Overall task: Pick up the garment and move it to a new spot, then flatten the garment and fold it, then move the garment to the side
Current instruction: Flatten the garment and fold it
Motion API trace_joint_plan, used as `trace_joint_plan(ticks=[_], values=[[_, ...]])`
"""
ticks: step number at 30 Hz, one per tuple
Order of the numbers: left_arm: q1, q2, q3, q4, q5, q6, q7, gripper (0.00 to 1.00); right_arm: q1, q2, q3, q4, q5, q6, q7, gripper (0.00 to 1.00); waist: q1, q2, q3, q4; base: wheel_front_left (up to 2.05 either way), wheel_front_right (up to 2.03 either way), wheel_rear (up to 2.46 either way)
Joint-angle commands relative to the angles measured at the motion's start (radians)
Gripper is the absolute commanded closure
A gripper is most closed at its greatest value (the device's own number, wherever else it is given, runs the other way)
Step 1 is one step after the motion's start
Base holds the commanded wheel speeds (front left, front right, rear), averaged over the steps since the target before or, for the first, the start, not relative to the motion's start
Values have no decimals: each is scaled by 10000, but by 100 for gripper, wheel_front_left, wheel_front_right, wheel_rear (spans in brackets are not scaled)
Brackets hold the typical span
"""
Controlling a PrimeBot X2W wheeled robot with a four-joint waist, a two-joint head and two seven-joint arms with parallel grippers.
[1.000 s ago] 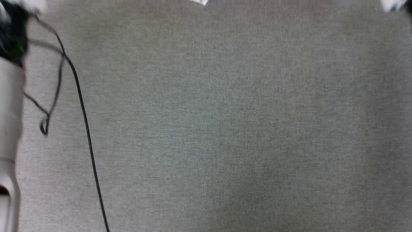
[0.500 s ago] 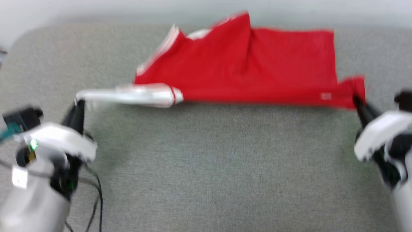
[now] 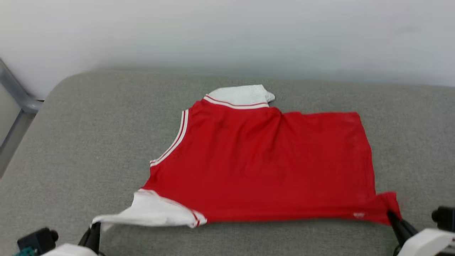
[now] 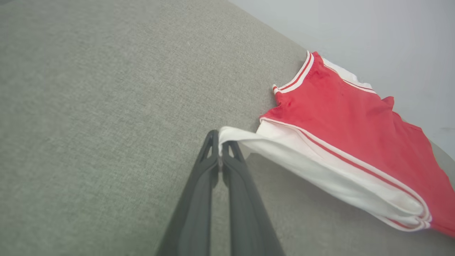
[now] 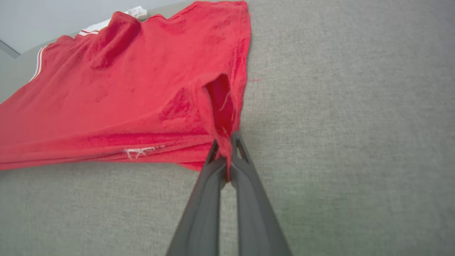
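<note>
The garment (image 3: 263, 163) lay on the grey cushion (image 3: 71, 142), left pincer (image 4: 220, 142) pinching its white sleeve (image 4: 320, 167), right pincer (image 5: 226, 140) its red hem corner (image 5: 220, 124); flattening seemed under way, the next move needing an even, taut pull.

The garment (image 5: 106, 89) runs off the right wrist view's left edge

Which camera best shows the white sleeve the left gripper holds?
The left wrist view: the white sleeve is close and sharp, its tip pinched in the left gripper. The head view shows it smaller, pulled toward the bottom left corner. The right wrist view looks at the red hem corner.
</note>
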Motion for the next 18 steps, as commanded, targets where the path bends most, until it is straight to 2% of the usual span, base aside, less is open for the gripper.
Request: trace_joint_plan(ticks=[1,10,12,14,18], values=[[564,316,318,-236,-143,398,-24,100,552,-48,-398,-347,-162,-137,126,100,3,-1,-228,56,0,0,0],[2275,603,529,-1866,-408,1197,300,100,2382,486,-813,-1981,-489,-138,1240,100,3,-1,-398,139,0,0,0],[2301,639,468,-2223,-351,1215,351,100,2522,597,-915,-2321,-600,-138,1415,100,3,-1,-324,133,0,0,0],[1676,752,217,-2681,-119,1073,546,100,2291,814,-1047,-2829,-875,-125,1751,100,3,-1,-115,73,0,0,0],[111,604,-346,-2362,196,662,1020,100,1360,1032,-818,-2962,-1462,-87,2309,100,3,-1,514,-100,0,0,0]])
